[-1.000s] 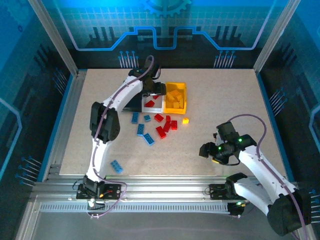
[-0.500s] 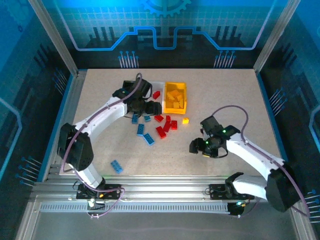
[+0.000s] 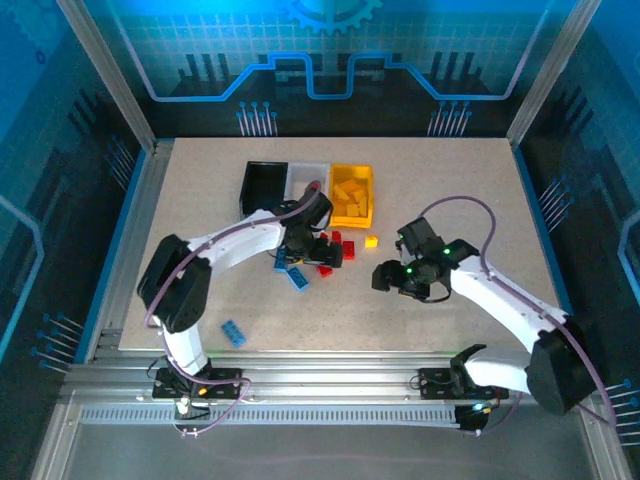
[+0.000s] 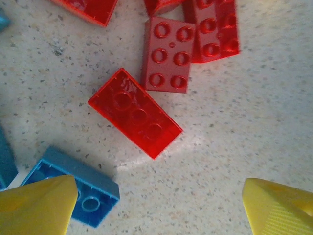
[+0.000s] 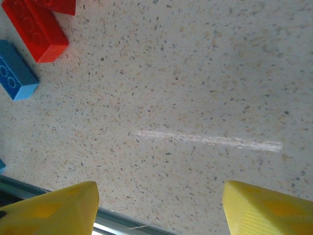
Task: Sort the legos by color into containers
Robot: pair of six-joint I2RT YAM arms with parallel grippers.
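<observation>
Left claw (image 4: 161, 205) wide, poised over red lego (image 4: 135, 119) on table (image 4: 244, 122). Beyond it: yellow bin (image 3: 352, 167) holds yellow legos (image 3: 350, 195); black bin (image 3: 262, 187) and white bin (image 3: 305, 176) contents unclear. Right claw (image 5: 156, 205) wide.

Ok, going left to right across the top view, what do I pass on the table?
Lone blue brick → black bin → white bin → yellow bin → right gripper.
</observation>
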